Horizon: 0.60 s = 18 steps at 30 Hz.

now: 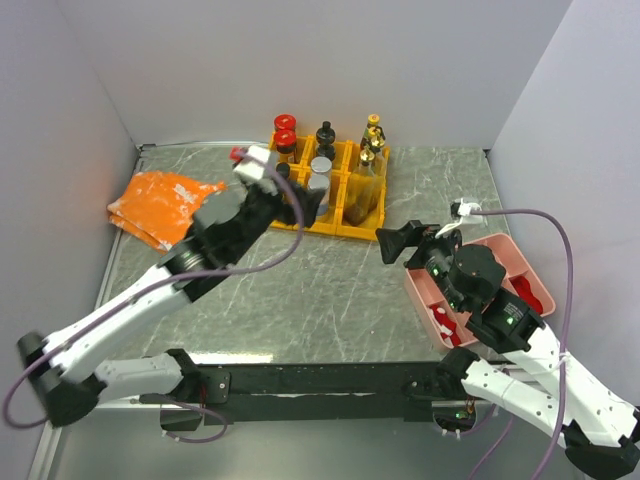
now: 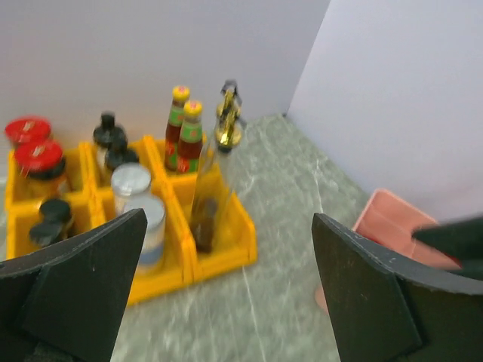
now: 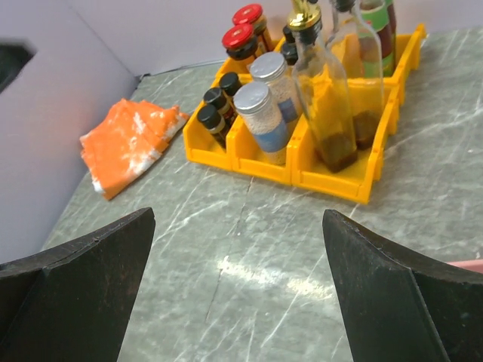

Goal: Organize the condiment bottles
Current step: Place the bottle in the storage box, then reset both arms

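Note:
The condiment bottles stand in a yellow divided bin [image 1: 355, 228] at the back of the table: red-capped jars [image 1: 285, 128], black-capped bottles [image 1: 325, 133], gold-capped bottles [image 1: 372, 135] and silver-capped jars [image 1: 320, 168]. The left wrist view shows red-capped jars [image 2: 38, 154], two yellow-green-capped sauce bottles [image 2: 185, 128], a gold-spouted bottle [image 2: 223, 139] and silver-capped jars [image 2: 136, 188]. My left gripper [image 1: 305, 207] is open and empty, just in front of the bin. My right gripper [image 1: 395, 245] is open and empty, right of the bin's front. The bin also shows in the right wrist view [image 3: 332, 181].
An orange cloth [image 1: 160, 205] lies at the left. A pink tray [image 1: 500, 255] with small red and white packets [image 1: 445, 322] stands at the right under my right arm. White walls close in the back and both sides.

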{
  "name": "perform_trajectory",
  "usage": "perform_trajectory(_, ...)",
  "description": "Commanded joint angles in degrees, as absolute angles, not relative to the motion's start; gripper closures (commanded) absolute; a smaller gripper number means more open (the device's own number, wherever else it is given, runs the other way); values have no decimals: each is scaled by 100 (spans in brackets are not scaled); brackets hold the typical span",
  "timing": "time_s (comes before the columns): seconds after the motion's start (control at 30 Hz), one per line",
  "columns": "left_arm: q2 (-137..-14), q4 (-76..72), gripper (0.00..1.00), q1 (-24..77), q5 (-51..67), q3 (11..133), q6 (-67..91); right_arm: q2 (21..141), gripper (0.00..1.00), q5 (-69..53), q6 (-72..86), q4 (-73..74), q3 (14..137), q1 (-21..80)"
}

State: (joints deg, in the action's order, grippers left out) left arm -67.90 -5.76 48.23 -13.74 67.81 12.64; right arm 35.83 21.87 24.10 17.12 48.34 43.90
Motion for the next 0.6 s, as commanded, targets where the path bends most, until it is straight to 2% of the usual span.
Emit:
perform_trajectory(0.0,-5585,710,4,4843,-1608,6084,1845,3525,0,2048,2855,1942,5150,4403)
perform_trajectory(0.13,-4537,940,3,4852,-1599,5188,2003,3358,0,1995,3015,1873,4957,4403)
perform_trajectory(0.27,-3825,905,3,4852,-1354,4870,2250,3340,0,2004,3032,1854,4904,4403)
perform_trajectory(0.57,-3788,941,4,4852,-1222,4948,2259,3331,0,1995,2971,1986,5045,4403)
